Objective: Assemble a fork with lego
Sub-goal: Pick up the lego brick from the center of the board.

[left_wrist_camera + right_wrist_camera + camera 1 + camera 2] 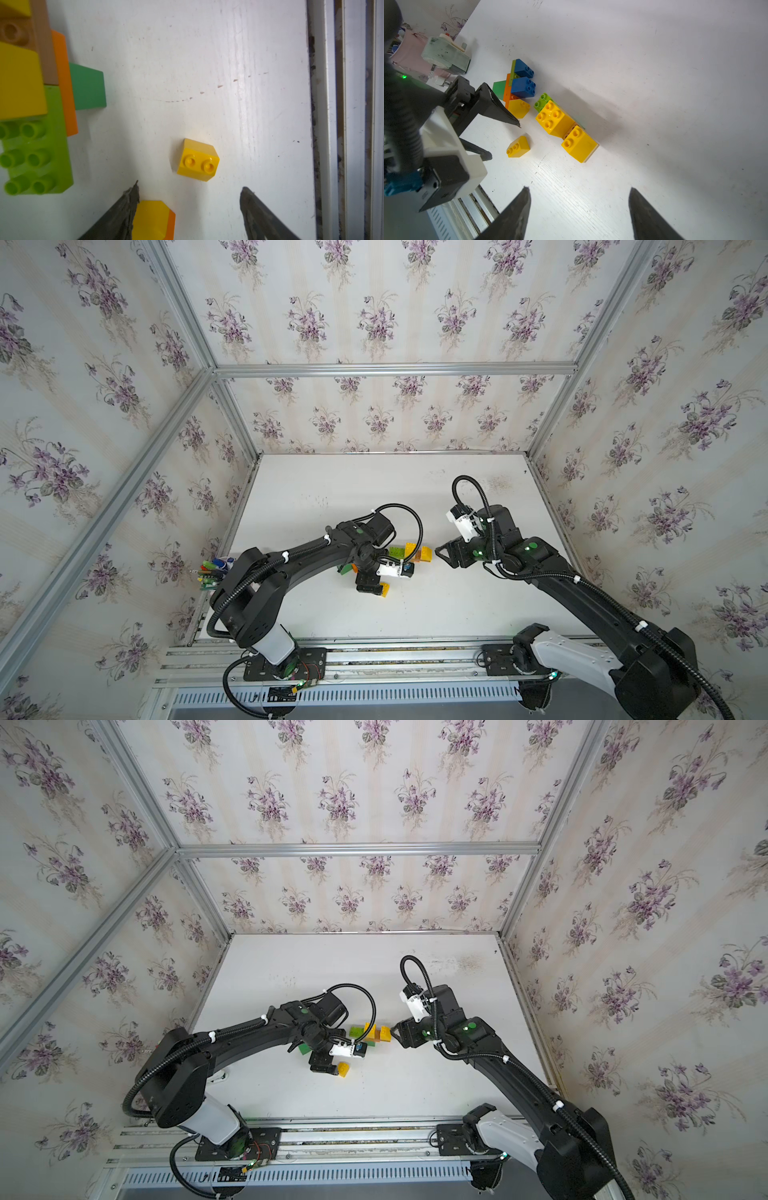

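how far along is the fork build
Partway. Done: bricks are joined into a blue-orange cluster and a yellow-lime cluster. In hand: nothing; the open left gripper hangs by a loose yellow brick, the right gripper is open too. Left: adding that brick and finishing a fork shape.

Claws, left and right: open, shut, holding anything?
Left claw: open, holding nothing; small yellow two-stud plastic brick lies just beyond its tips.
Right claw: open, holding nothing.

No text, label, brand or number can be read in any view. A small dark mark on the slotted metal strip (pixel 374 697), at 6 o'clock of the desk (pixel 415 614), is partly hidden and too small to make out.
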